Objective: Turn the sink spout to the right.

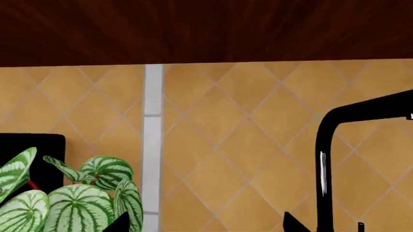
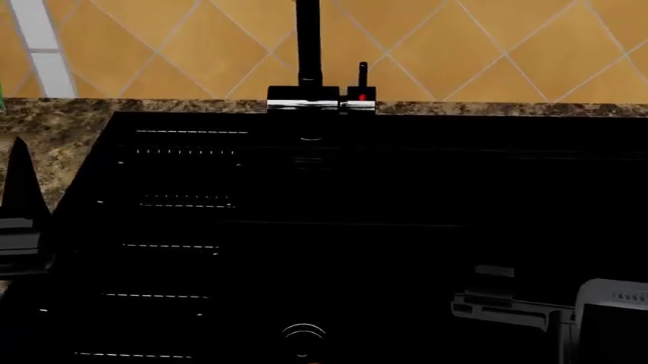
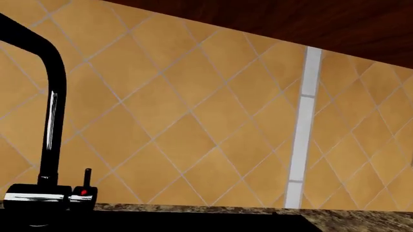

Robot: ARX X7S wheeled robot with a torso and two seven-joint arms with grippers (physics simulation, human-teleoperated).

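Sink spout (image 2: 308, 45): rising upright behind the sink (image 2: 405, 189).
Left pincer (image 2: 20, 220): hanging over the worktop (image 2: 51, 129); opening unclear.
Right pincer (image 2: 506, 299): hovering above the basin; opening unclear.

A tiled wall (image 1: 258, 145) in orange-tan diamonds is filling most of what I am seeing, with pale grout lines crossing it. A white strip (image 1: 153, 140) is running down it left of centre in my left wrist view, and the same kind of strip is showing at the upper left of my head view and right of centre in my right wrist view. Dark wood (image 1: 206, 29) is spanning the top above the tiles. A plant (image 1: 77, 198) with striped green-and-white leaves is sitting at the lower left, partly covering a black block (image 1: 38, 154). A speckled brown counter (image 2: 61, 129) is lying below the tiles, and a short lever (image 2: 363, 76) with a red dot is standing on the tap's base.
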